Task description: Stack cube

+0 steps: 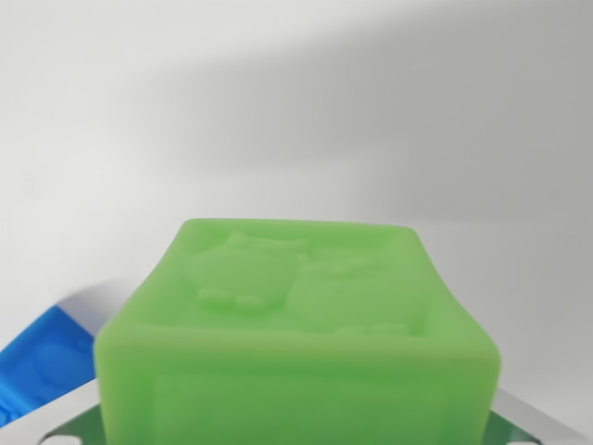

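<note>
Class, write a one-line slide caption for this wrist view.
Green cube with embossed animal figures fills the foreground; blue block at lower left.

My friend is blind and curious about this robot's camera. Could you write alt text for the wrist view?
A bright green cube fills the lower middle of the wrist view, very close, its top face embossed with raised cartoon animal shapes. A blue object peeks out at the lower left, and a plain white surface stretches behind. The gripper's fingertips are just visible at the bottom corners.

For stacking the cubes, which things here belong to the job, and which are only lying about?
Belong to the job:
- green cube, close to the camera
- blue cube, at the wrist view's left, partly hidden

Lying about:
- nothing else visible on the white surface
</note>
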Tool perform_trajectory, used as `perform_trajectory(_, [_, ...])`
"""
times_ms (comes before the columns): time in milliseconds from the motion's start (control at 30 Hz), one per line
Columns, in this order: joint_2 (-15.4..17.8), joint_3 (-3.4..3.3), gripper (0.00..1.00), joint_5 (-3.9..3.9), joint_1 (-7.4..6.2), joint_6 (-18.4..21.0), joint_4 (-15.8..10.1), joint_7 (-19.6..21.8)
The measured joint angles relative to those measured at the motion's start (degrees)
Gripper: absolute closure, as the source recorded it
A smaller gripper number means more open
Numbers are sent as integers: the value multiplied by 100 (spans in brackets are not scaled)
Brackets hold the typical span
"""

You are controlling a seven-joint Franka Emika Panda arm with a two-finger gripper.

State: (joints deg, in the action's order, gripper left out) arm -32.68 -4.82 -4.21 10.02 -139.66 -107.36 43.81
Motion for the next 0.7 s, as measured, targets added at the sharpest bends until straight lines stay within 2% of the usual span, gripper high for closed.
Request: perform_trajectory(700, [346, 131, 100, 132, -130, -109, -456, -639])
